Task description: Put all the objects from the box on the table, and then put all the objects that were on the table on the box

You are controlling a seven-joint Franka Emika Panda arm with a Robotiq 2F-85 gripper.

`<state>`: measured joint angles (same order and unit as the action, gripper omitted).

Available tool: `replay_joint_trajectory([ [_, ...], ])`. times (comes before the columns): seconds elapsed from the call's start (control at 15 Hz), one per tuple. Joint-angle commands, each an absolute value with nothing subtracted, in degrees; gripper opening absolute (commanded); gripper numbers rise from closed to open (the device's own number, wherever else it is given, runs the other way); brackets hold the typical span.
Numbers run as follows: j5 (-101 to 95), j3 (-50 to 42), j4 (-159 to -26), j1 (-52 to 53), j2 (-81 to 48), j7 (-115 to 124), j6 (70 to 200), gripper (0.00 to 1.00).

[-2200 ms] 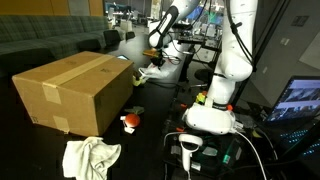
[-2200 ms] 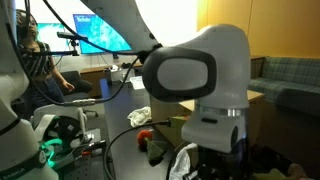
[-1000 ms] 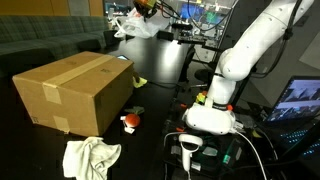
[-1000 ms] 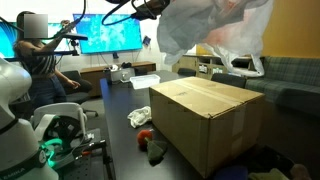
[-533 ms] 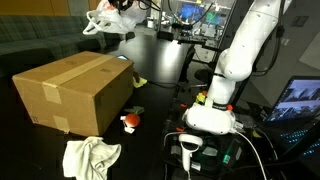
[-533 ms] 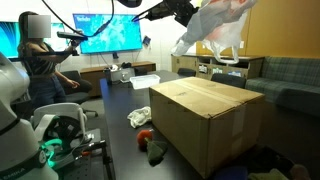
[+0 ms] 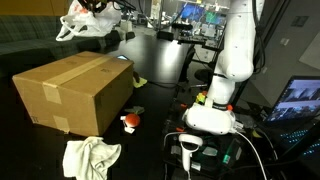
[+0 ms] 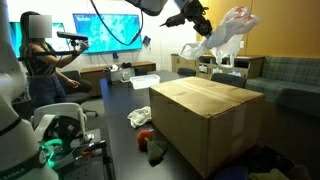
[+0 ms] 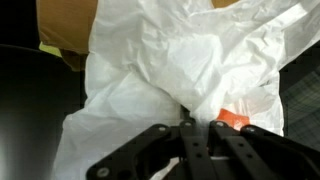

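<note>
Gripper [image 9: 187, 126]: jaws drawn narrow, pinching a fold of the white plastic bag [image 9: 170, 70]. A small orange patch [image 9: 232, 118] shows on the bag just right of the fingertips.

Bag position: it hangs in the air from the gripper [image 8: 197, 22], above the cardboard box [image 8: 205, 110] and clear of its taped top in both exterior views. In the wrist view, the brown of the box shows behind the bag at upper left.

On the dark table [image 7: 165, 70]: a crumpled white cloth [image 7: 90, 156] lies at the box's near corner. A small red-and-white object [image 7: 130, 122] sits beside the box, between it and the robot base [image 7: 214, 112]; I cannot tell what it is.

A person [image 8: 38, 55] stands at far left, well apart.
</note>
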<state>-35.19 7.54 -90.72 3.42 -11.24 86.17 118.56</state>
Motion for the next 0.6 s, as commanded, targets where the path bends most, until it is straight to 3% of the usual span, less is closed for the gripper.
replay_joint_trajectory([
  [0.0,-31.85,5.28,-78.97,6.4,-19.73,78.78,114.39,0.08],
  [0.07,-30.94,4.84,-77.95,6.84,-20.82,76.83,113.75,0.12],
  [0.2,-26.84,4.57,-77.83,7.11,-21.24,69.45,111.15,0.35],
  [0.53,-20.32,3.88,-79.47,7.49,-20.9,54.8,105.8,0.72],
])
